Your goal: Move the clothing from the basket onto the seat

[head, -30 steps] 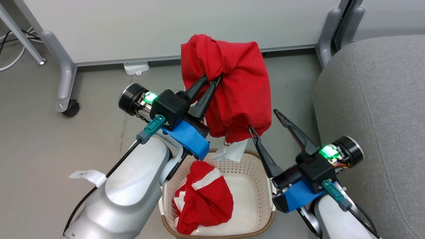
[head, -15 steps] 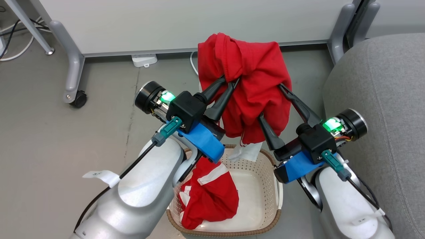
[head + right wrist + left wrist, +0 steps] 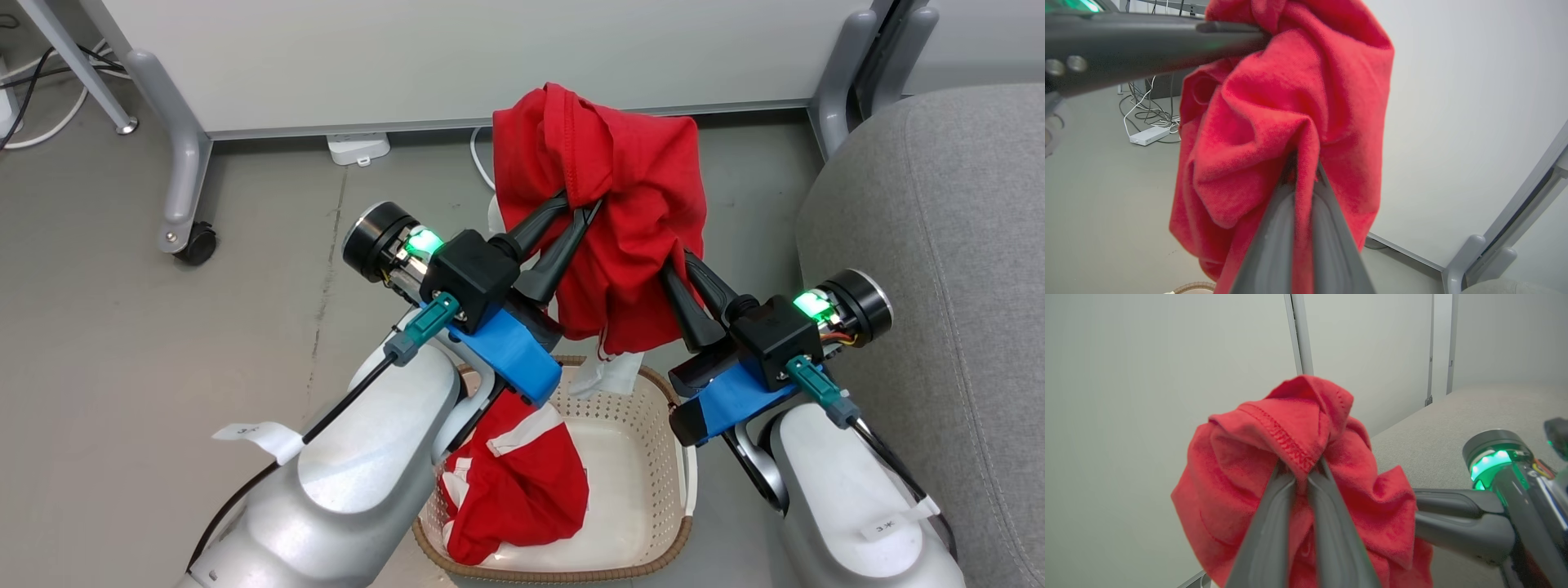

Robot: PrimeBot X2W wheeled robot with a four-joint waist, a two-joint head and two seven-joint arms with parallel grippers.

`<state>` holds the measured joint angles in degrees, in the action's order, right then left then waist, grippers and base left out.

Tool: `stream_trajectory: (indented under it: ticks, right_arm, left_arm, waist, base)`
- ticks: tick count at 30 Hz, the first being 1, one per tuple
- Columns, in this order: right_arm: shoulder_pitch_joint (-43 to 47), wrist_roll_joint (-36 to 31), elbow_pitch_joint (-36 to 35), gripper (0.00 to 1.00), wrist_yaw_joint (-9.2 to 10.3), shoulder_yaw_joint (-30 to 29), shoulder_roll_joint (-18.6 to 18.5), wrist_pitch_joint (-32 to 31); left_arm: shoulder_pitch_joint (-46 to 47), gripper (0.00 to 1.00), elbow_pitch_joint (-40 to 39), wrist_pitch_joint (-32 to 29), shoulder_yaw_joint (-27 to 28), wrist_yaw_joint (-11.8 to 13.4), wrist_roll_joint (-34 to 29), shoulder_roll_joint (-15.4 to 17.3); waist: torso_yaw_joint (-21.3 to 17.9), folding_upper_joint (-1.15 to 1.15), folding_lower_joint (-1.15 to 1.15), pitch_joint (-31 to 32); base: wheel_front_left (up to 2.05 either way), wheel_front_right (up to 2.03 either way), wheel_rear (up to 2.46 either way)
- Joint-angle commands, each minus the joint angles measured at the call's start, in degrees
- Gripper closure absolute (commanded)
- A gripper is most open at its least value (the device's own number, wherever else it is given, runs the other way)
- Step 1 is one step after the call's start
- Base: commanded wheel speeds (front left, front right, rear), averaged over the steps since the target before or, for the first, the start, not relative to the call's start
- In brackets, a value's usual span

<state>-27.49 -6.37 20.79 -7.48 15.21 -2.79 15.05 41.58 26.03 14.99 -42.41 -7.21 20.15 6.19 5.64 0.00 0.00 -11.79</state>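
change: right hand [image 3: 682, 273], wide a second ago, now pinches the red shirt [image 3: 633, 180] too.
left hand [image 3: 581, 206]: clamped on its upper fold.
red shirt: hangs above the basket [image 3: 663, 408].
basket: another red garment [image 3: 514, 490] inside.
meaning: both hands hold the shirt; the seat [image 3: 939, 212] is at right.

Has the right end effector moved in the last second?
Yes. Judged against the basket, the right end effector has gone forward, away from the rim, and shut on the lifted red garment.
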Motion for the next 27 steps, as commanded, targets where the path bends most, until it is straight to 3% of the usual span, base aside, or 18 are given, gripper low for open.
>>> stream_trajectory:
  ticks: [1,19,20,21,22,27]
  right_arm:
    - [-0.62,0.31,0.13,1.0,-0.03,0.1,-0.19,0.2]
    - [0.77,2.42,0.1,1.0,-0.03,0.42,-0.19,0.2]
    - [0.75,2.55,0.01,1.0,-0.03,0.43,-0.19,0.2]
    - [0.77,2.63,-0.07,1.0,-0.03,0.43,-0.19,0.2]
    - [0.81,2.64,-0.13,1.0,-0.03,0.42,-0.19,0.2]
    - [0.8,3.07,-0.47,1.0,-0.03,0.32,-0.19,0.2]
  left_arm:
    - [0.74,1.0,-0.24,0.3,-0.01,-0.42,0.17,-0.01]
    - [-0.31,1.0,-0.03,0.3,-0.45,-0.43,0.49,0.15]
    - [-0.31,0.78,-0.11,0.3,-0.37,-0.43,0.49,0.14]
    - [-0.34,0.25,-0.16,0.3,-0.29,-0.43,0.5,0.1]
    - [-0.38,0.0,-0.25,0.3,-0.1,-0.36,0.45,0.06]
    - [-0.56,0.0,-0.75,0.29,0.45,-0.21,-0.36,0.11]
  waist:
    - [-0.05,0.0,0.0,0.06]
    - [-0.15,0.0,0.0,0.77]
    - [-0.13,0.0,0.0,0.78]
    - [-0.11,0.0,0.0,0.77]
    - [-0.08,0.0,0.0,0.76]
    - [-0.01,0.0,0.0,0.67]
  base:
    - [0.0,0.0,0.0]
    - [0.0,0.0,0.0]
    - [0.0,0.0,0.0]
    - [0.0,0.0,0.0]
    - [0.0,0.0,0.0]
    - [0.0,0.0,0.0]
